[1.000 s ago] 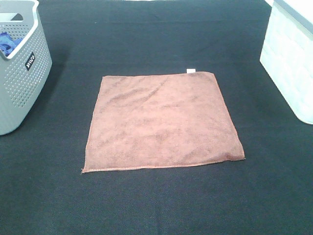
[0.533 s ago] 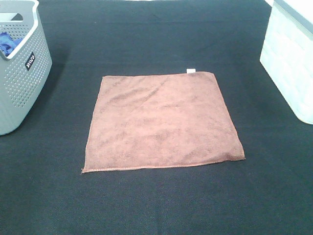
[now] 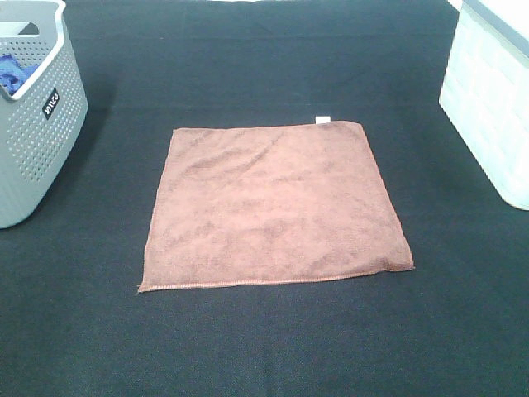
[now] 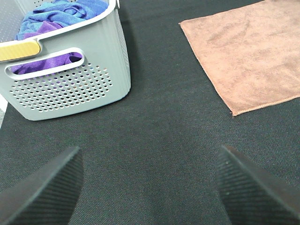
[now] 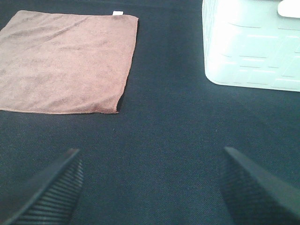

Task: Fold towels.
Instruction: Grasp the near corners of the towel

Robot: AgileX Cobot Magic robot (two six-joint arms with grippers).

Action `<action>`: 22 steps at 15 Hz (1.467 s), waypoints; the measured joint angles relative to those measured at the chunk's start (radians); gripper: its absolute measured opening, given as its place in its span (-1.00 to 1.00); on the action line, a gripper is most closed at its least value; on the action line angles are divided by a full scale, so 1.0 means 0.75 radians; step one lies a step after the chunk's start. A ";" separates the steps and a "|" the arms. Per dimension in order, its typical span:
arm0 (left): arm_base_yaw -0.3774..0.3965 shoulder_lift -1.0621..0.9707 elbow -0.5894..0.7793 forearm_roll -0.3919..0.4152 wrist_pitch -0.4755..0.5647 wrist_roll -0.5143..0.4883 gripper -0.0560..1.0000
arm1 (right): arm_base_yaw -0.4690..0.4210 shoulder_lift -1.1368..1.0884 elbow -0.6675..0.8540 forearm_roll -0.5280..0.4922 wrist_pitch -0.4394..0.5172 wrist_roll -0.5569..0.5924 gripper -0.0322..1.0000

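**Towel laid flat, no fold begun**

Nearest the wrist cameras, the left gripper point(image 4: 149, 157) has its two ribbed black jaws spread wide apart above the table cover, holding nothing. The right gripper point(image 5: 151, 157) is likewise spread and holds nothing. Neither arm shows in the high view.

In that view the black fabric table cover point(image 3: 264, 347) fills the lower frame. At the centre lies the square reddish-brown microfibre towel point(image 3: 277, 207), spread flat in a single layer. Its hemmed near edge runs towards the bottom of the frame, and a small white label point(image 3: 322, 121) sits at its upper right corner.

Farther back, at the upper left edge, stands a grey perforated plastic basket point(image 3: 41, 141) holding blue and purple cloths point(image 4: 56, 11). At the upper right edge is a pale white plastic bin point(image 3: 488, 107).

As I judge it, the towel is ready but every fold is left to do, and the cloths in the basket look to be waiting.
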 joint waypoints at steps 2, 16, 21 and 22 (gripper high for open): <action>0.000 0.000 0.000 0.000 0.000 0.000 0.52 | 0.000 0.000 0.000 0.001 0.000 0.000 0.53; 0.000 0.591 0.021 -0.485 -0.529 -0.080 0.52 | 0.000 0.951 -0.052 0.299 -0.413 0.005 0.53; 0.000 1.136 0.021 -0.763 -0.540 0.081 0.52 | 0.000 1.409 -0.183 0.385 -0.443 -0.036 0.53; 0.000 1.252 0.021 -0.849 -0.549 0.168 0.52 | 0.000 1.503 -0.223 0.437 -0.448 -0.076 0.53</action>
